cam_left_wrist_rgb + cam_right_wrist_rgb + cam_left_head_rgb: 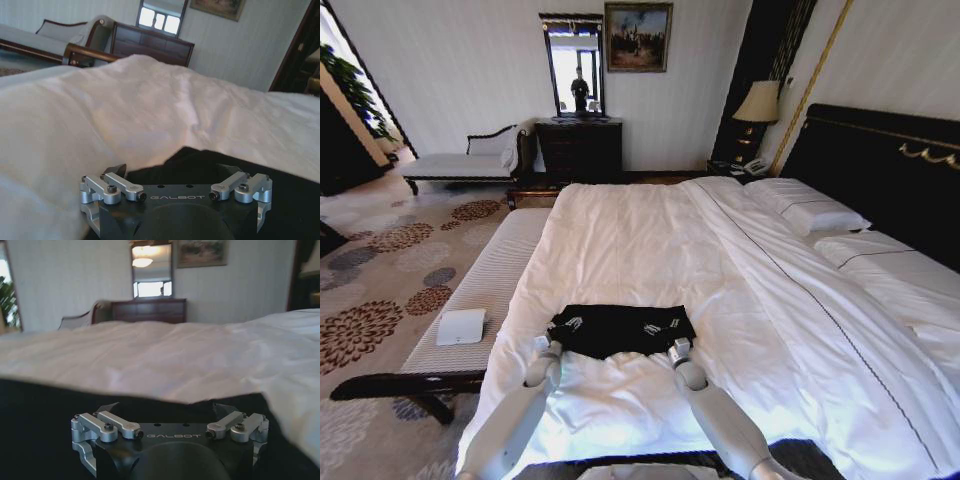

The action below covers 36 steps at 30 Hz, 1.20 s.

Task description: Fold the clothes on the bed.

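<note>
The clothes are one black T-shirt point(620, 330), lying in a compact rectangle on the white duvet near the front edge of the bed point(650, 250). Both arms reach onto its near edge. My left gripper point(569, 317) is over the shirt's left end and my right gripper point(661, 318) over its right end. In the left wrist view the left gripper point(172, 170) stands open, with black cloth point(290, 200) under and between its fingers. Seen from the right wrist, the right gripper point(167, 407) is also open, low over the black cloth point(40, 415).
A white striped bench point(485, 285) runs along the bed's left side with a small white box point(460, 327) on it. Pillows point(810, 215) and the dark headboard point(880, 170) lie to the right. A dresser point(580, 150) and chaise point(460, 165) stand at the far wall.
</note>
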Tool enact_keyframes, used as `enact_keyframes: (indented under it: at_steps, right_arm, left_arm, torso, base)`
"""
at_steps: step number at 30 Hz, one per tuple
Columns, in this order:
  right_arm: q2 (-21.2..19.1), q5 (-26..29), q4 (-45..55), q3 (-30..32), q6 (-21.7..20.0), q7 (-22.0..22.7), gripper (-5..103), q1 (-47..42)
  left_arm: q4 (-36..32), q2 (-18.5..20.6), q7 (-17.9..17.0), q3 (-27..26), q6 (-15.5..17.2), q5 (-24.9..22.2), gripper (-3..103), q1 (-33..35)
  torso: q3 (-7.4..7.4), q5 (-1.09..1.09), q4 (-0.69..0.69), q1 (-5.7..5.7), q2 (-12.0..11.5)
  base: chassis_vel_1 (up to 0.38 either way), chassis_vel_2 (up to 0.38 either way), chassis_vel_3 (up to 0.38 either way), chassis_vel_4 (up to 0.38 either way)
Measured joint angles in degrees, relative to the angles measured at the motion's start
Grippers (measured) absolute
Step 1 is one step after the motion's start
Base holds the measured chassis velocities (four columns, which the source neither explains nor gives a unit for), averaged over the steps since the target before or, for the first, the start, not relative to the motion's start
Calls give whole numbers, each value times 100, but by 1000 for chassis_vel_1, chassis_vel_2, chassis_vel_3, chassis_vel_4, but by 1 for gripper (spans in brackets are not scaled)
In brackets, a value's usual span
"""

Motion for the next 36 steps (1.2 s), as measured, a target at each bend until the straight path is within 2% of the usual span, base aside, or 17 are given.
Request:
enact_keyframes:
  at_steps: [7, 11, 12, 15, 16, 19, 22, 23, 26, 27, 30, 36]
  right_arm:
    - [-253, 651, 785, 299, -206, 141, 100, -285]
    - [-631, 1453, 1646, 561, -729, 314, 100, -637]
    - [-631, 1453, 1646, 561, -729, 314, 100, -637]
    - [-1156, 2675, 2452, 954, -1399, 366, 100, -1025]
    - [-1156, 2675, 2452, 954, -1399, 366, 100, -1025]
    - [-1451, 3216, 2681, 1242, -1700, 323, 100, -1192]
    - [-1720, 4064, 2851, 1708, -2152, 191, 100, -1396]
    - [-1720, 4064, 2851, 1708, -2152, 191, 100, -1396]
    - [-1813, 4843, 2871, 2026, -2501, 58, 100, -1544]
    - [-1813, 4843, 2871, 2026, -2501, 58, 100, -1544]
    - [-1709, 5295, 2887, 2216, -2681, 37, 100, -1690]
    - [-1373, 5465, 2897, 2482, -2775, 37, 100, -2035]
  left_arm:
    - [-772, 222, -11, -375, -78, -46, 100, 466]
    - [-1446, 295, 26, -721, -127, 12, 100, 1063]
    - [-1446, 295, 26, -721, -127, 12, 100, 1063]
    - [-2052, 238, 128, -1045, -187, 243, 100, 1758]
    - [-2052, 238, 128, -1045, -187, 243, 100, 1758]
    - [-2386, 245, 300, -1212, -293, 614, 100, 2194]
    - [-2947, 224, 404, -1449, -390, 934, 100, 2731]
    - [-2947, 224, 404, -1449, -390, 934, 100, 2731]
    - [-3362, 118, 406, -1674, -433, 1069, 100, 3138]
    - [-3362, 118, 406, -1674, -433, 1069, 100, 3138]
    - [-3646, 9, 402, -1827, -496, 1358, 100, 3512]
    - [-3948, -51, 385, -1814, -507, 1460, 100, 3912]
  torso:
    - [0, 1, 0, 0, 0]
    - [-1, 2, 0, -1, 0]
    - [-1, 2, 0, -1, 0]
    - [-1, 1, 0, -1, 0]
    - [-1, 1, 0, -1, 0]
    - [-1, 1, 0, -2, 0]
    - [-2, 2, -1, -2, 1]
    - [-2, 2, -1, -2, 1]
    - [-1, 2, -1, -2, 1]
    - [-1, 2, -1, -2, 1]
    - [-1, 2, 0, -2, 1]
    - [-1, 2, 1, -2, 1]
  base:
    - [0, 0, 0, 0]
    - [0, 0, 0, 0]
    - [0, 0, 0, 0]
    - [0, 0, 0, 0]
    - [0, 0, 0, 0]
    - [0, 0, 0, 0]
    - [0, 0, 0, 0]
    - [0, 0, 0, 0]
    - [0, 0, 0, 0]
    - [0, 0, 0, 0]
    - [0, 0, 0, 0]
    - [0, 0, 0, 0]
